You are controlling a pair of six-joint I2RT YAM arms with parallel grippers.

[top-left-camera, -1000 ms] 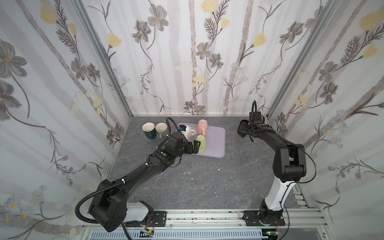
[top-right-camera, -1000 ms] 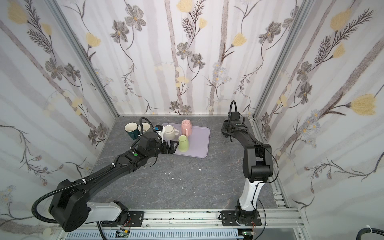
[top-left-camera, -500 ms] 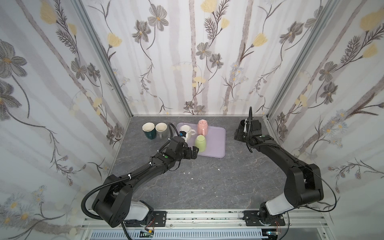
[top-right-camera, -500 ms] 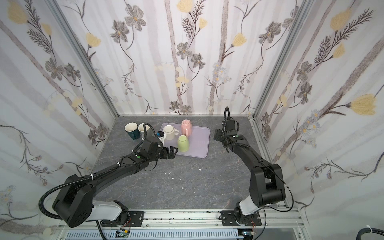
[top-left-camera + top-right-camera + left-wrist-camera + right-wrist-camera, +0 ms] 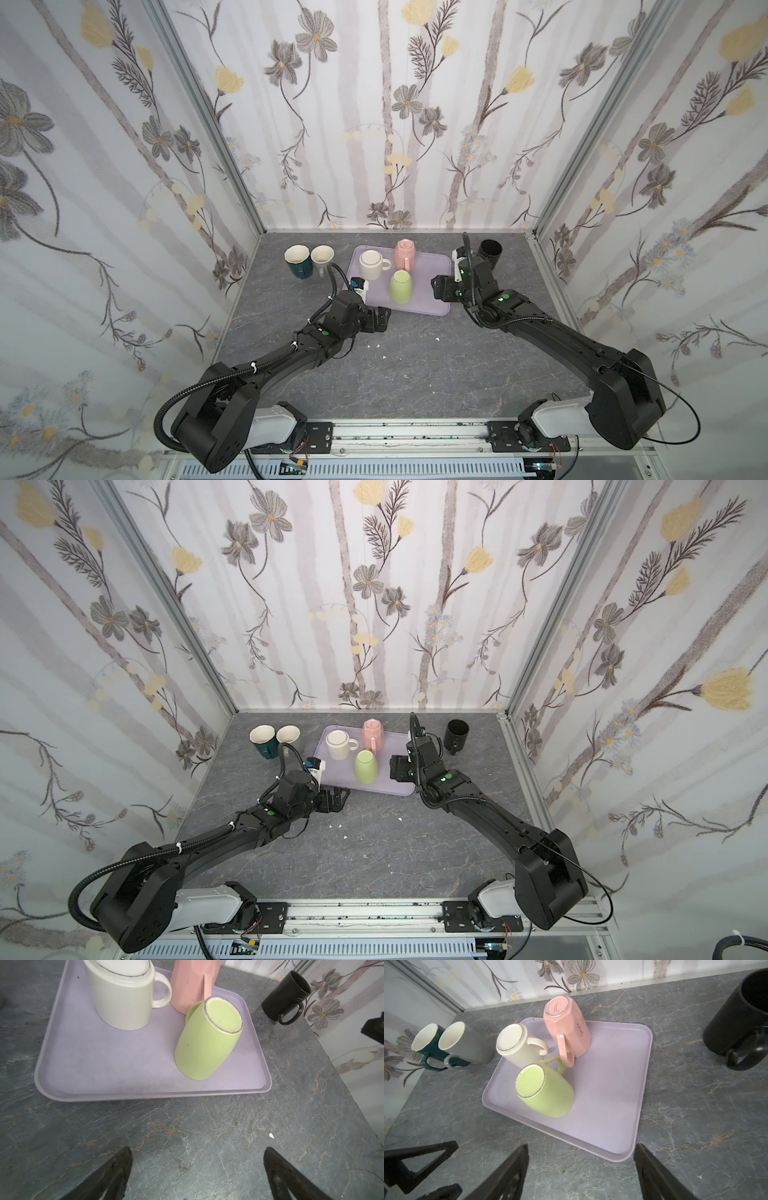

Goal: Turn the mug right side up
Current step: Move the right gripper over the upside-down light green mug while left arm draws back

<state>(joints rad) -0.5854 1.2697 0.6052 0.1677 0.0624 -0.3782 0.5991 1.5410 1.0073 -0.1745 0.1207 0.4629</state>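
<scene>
The gray table (image 5: 415,374) is carrying a purple tray (image 5: 608,1088), where three are sitting bottom-up: a cream mug (image 5: 517,1045), a pink mug (image 5: 568,1028) and, nearest the arms, a green mug (image 5: 545,1093). The left gripper (image 5: 197,1150) and right gripper (image 5: 581,1146) are hovering at the tray's edges, both spread wide and gripping nothing.

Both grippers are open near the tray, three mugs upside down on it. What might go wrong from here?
1. The green mug stands close to the pink mug and cream mug, its handle pointing at them; a grasp may knock a neighbour.
2. The left gripper and right gripper both face it and might collide.
3. The tray looks unfixed; a push could slide it.
</scene>
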